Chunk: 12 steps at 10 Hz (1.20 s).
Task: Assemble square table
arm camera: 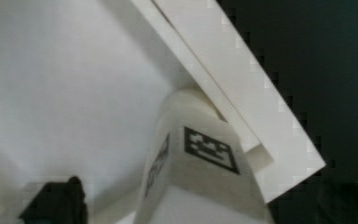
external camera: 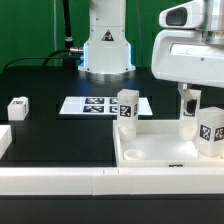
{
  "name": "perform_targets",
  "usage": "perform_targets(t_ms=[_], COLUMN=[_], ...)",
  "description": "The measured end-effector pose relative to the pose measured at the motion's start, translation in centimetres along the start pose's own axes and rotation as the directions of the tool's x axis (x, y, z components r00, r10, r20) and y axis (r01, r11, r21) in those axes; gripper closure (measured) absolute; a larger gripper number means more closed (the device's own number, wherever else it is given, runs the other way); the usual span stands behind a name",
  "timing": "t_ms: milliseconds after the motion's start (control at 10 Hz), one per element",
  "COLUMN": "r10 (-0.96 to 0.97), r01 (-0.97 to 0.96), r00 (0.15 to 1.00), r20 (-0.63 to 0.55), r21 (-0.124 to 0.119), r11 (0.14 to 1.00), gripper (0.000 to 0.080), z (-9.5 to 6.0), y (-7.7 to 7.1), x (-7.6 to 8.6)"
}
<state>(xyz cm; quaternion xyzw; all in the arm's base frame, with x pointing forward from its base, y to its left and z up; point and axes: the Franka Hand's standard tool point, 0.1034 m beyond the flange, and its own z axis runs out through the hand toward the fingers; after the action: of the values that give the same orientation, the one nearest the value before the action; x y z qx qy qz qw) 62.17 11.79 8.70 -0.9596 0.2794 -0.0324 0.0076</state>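
The tool (external camera: 188,102) hovered over the square tabletop (external camera: 150,152) at the exterior view's right, just beside an upright leg (external camera: 211,130). Couldn't tell if it was spread or pressed together. Coming down off-centre could easily have knocked that leg over.

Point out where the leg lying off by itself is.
In the exterior view, that leg sits on the black table at the exterior view's far left, apart from the square tabletop and left of the marker board.

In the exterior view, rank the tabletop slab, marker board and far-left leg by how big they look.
1. tabletop slab
2. marker board
3. far-left leg
The slab seems nearer the camera, yet the gaps are wide enough to rank.
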Motion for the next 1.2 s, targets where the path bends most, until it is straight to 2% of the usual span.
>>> perform_targets(t_ms=[100,400,700,1000,1100,1200], r10=[-0.133,-0.43,-0.627,-0.733,-0.726,-0.726], r01=[0.133,0.43,0.626,0.732,0.726,0.726], r00=[0.991,0.903,0.779,0.681,0.688,0.688], r20=[-0.007,-0.007,-0.004,0.0,-0.001,-0.001], r21=[-0.014,-0.021,-0.024,-0.031,-0.031,-0.031], r11=[0.991,0.903,0.779,0.68,0.687,0.687], gripper=[0.015,0.015,0.015,0.015,0.0264,0.0434], z=[0.0,-0.1,-0.2,-0.2,-0.2,-0.2], y=[-0.2,-0.5,0.0,0.3,0.3,0.3], x=[-0.2,-0.3,0.4,0.7,0.7,0.7])
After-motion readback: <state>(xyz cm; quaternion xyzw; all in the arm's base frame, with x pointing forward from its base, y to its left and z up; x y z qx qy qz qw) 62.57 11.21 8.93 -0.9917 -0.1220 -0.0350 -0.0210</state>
